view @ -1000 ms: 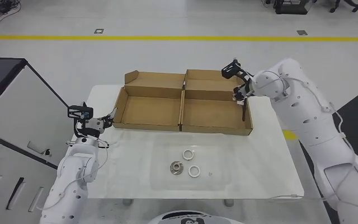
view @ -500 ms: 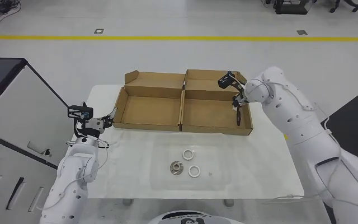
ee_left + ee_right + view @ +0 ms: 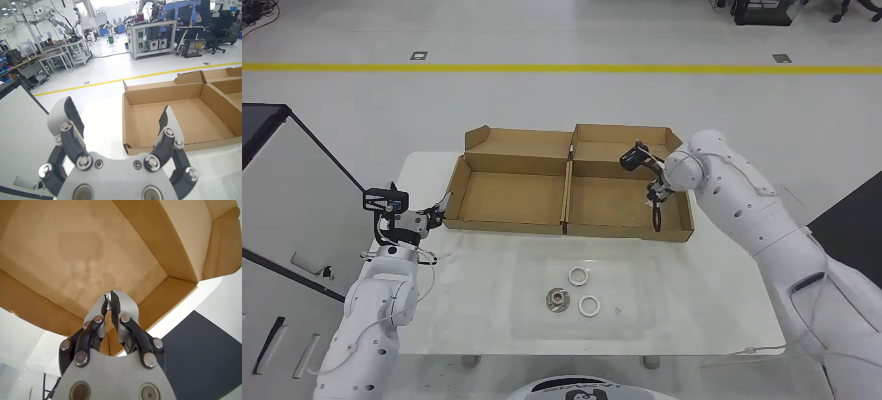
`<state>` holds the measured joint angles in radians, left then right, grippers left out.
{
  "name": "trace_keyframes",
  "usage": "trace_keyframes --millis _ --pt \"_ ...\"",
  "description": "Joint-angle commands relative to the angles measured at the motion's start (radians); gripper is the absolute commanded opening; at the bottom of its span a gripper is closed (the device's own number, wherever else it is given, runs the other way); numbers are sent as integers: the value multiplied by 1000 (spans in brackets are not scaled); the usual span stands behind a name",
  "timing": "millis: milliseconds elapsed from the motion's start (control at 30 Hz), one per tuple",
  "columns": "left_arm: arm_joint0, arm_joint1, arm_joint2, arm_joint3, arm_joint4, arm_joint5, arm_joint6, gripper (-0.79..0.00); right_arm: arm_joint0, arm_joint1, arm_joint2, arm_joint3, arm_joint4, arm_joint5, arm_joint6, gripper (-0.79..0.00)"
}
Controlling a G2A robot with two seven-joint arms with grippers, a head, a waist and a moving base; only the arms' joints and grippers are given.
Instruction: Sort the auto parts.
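Note:
My right gripper [image 3: 656, 220] hangs over the right-hand side of the right cardboard box [image 3: 607, 200], just inside its wall. It is shut on a small silver threaded bolt [image 3: 108, 303], which stands between the black pads above the box floor [image 3: 56, 247]. My left gripper [image 3: 439, 212] sits at the table's left side, open with nothing in it [image 3: 118, 108], close to the outer wall of the left cardboard box [image 3: 170, 121]. Both boxes look bare inside. Two white rings [image 3: 579, 274] [image 3: 590, 305], a grey metal hub [image 3: 558, 298] and a tiny loose part [image 3: 617, 310] lie in front of the boxes.
The loose parts rest on a clear tray [image 3: 632, 280] at the table's front middle. The two boxes' rear flaps [image 3: 517, 137] stand open at the back. A light grey cabinet [image 3: 262, 130] adjoins the table's left side.
My right arm has come down with the bolt over the right box's right side. The left arm has stayed put.

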<state>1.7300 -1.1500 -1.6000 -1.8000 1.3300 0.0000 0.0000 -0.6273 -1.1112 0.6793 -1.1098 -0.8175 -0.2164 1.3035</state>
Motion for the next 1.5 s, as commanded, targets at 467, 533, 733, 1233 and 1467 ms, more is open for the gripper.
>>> trace_keyframes --millis 467,533,733,1233,1467 --pt "0 0 0 0 0 0 0 0 5 -35 -27 110 15 -10 -45 -785" --pt "0 0 0 0 0 0 0 0 4 -38 -27 117 17 -11 -46 -785" --pt "0 0 0 0 0 0 0 0 5 -45 -24 133 22 -13 -46 -643" --pt "0 0 0 0 0 0 0 0 -14 -22 52 37 22 1 -30 0" --pt "0 0 0 0 0 0 0 0 -80 35 183 -148 19 -42 -5 0"
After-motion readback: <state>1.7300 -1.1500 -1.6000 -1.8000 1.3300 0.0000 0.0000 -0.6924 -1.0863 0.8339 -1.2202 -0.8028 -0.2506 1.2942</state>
